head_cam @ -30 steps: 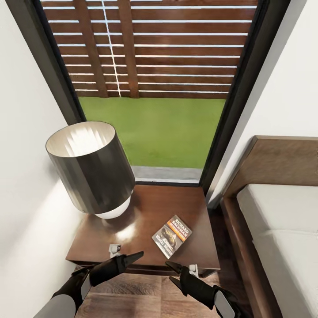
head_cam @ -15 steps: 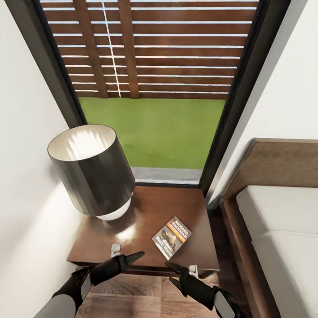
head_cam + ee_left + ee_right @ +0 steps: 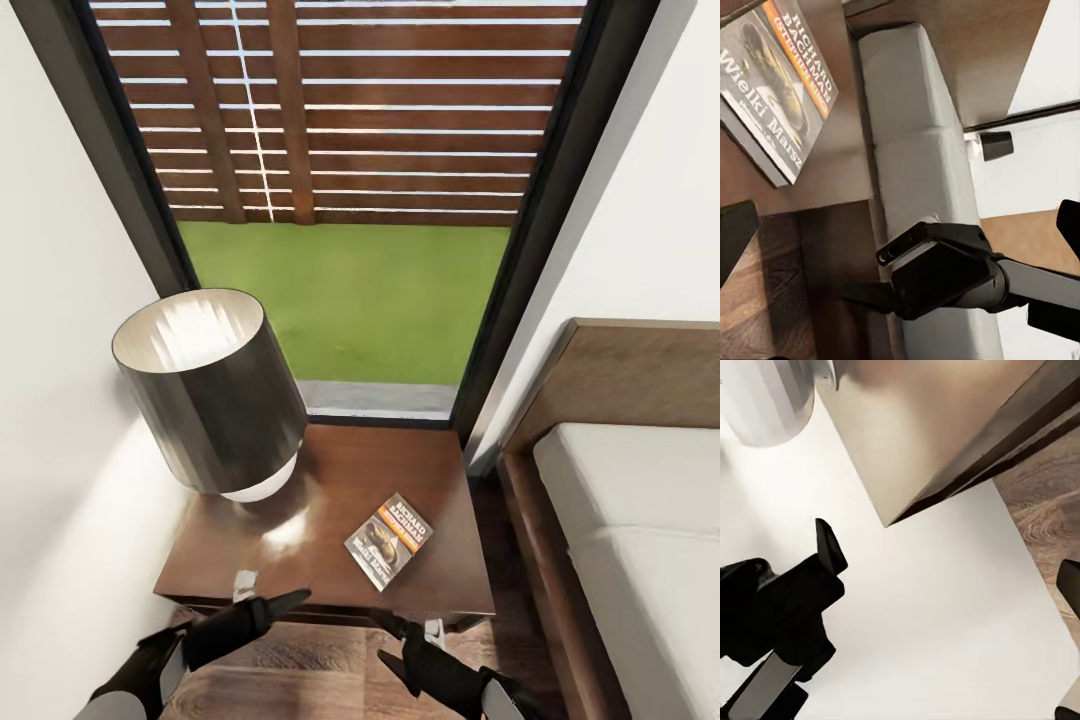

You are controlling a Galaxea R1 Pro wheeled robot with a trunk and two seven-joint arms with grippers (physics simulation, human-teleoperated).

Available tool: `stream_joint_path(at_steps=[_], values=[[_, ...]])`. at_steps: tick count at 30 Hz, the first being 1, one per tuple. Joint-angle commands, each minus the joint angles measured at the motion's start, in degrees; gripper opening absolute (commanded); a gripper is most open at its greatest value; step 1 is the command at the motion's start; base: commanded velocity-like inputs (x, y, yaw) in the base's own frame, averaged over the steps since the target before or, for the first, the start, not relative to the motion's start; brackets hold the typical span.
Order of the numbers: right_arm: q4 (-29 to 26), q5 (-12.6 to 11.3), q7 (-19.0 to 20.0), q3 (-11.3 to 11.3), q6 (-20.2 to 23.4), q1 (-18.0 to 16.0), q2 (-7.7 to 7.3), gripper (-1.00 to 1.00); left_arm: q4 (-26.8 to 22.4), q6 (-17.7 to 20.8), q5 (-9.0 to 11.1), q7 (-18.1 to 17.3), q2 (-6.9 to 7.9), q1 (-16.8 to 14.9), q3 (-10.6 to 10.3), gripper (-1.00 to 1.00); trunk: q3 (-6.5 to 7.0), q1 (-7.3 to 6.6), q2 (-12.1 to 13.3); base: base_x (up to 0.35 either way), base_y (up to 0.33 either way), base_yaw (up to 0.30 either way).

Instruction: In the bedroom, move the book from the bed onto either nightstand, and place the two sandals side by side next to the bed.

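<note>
**A:** Pale grey-white mattress on a dark frame: is that the bed (image 3: 640, 520) lying along your right side?

**B:** Yes, and it is carrying nothing that I am seeing from the head view. Beside its headboard end the nightstand (image 3: 330, 480) is standing under the window (image 3: 350, 200), glossy reddish-brown, with a lamp (image 3: 210, 400) sitting toward its far left corner, against the wall.

**A:** And the book?

**B:** The book (image 3: 389, 539) is lying flat on the nightstand top, toward the near right corner, turned at a slant, clear of the lamp and close to the front edge without overhanging it. So I am judging the book step as done.

**A:** What are your fingers doing?

**B:** My left gripper (image 3: 262, 606) is overlapping the nightstand's front edge, and my right gripper is hanging mostly below it, over the wood floor. Both are gaping apart and carrying nothing. In the left wrist view the book is lying well off from my fingers, with my other arm crossing in front of the bed.

**A:** What is next, then?

**B:** The two sandals. I am not seeing them here, so my guess is the next move is calling for backing away from the nightstand, turning to search the floor, then laying the pair side by side next to the bed.
</note>
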Motion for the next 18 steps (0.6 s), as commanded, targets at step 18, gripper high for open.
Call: stream_joint_path(at_steps=[18], values=[[-2.57,-1.35,0.36,-0.14,2.43,0.21,0.45,1.00,0.05,1.68,-0.56,-0.89,1.72,5.79,0.46,1.00,1.58,-1.98,3.59,0.000,0.000,0.000]])
